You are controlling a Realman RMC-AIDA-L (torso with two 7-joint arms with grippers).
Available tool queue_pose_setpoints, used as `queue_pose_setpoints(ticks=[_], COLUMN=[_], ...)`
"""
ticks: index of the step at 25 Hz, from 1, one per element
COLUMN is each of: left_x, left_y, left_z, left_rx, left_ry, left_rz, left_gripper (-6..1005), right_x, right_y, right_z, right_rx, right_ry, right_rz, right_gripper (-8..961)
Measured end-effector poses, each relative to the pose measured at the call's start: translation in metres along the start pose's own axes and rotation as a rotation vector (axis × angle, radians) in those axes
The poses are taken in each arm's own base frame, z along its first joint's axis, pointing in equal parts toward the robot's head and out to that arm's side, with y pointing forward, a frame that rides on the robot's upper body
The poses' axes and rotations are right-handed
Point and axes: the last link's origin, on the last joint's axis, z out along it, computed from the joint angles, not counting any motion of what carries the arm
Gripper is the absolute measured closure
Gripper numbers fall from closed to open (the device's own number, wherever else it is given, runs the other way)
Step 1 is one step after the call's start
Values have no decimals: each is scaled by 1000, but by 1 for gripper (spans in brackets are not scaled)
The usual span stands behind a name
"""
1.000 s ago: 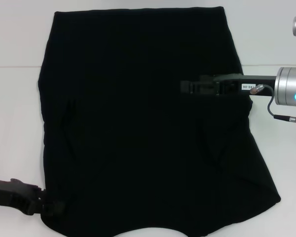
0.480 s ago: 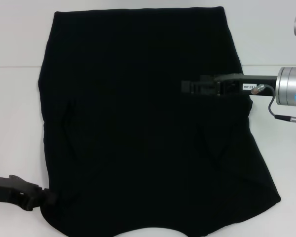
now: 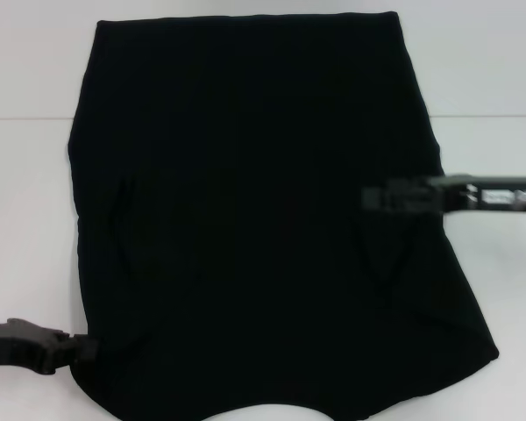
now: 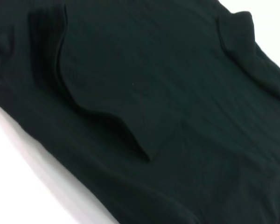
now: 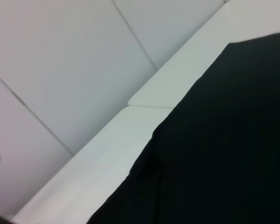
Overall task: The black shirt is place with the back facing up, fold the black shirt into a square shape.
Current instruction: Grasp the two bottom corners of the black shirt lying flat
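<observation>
The black shirt lies spread flat on the white table and fills most of the head view, with both sleeves folded inward onto the body. Two folded sleeve edges show in the left wrist view. My left gripper sits low at the shirt's near left corner, right at the fabric's edge. My right gripper hovers over the shirt's right side, reaching in from the right. The right wrist view shows the shirt's edge against the table.
White table borders the shirt on both sides, with a seam line running across it at the far part. Grey wall panels stand beyond the table's edge in the right wrist view.
My right arm has pulled back to the right and come nearer, its silver wrist leaving the head view. My left gripper has closed at the shirt's near left corner.
</observation>
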Motion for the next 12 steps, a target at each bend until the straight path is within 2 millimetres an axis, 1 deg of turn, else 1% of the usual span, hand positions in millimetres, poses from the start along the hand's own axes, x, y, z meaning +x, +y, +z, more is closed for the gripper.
queue_pose_setpoints(ticks=[4,9,12], left_x=[-6,-9,-9], left_y=[1,2,3], left_z=[-1,3,6], left_rx=[-10,-22,-28], left_ry=[36,50,58], left_rz=[-21,-31,-36], left_gripper=[931,931,931], right_x=[23,55,69], right_y=[-3,-19,-24], right_z=[-33,-77,-93], right_rx=[-22,62,105], right_ry=[-3,12,42], right_rz=[81,187,219], right_gripper=[11,11,12])
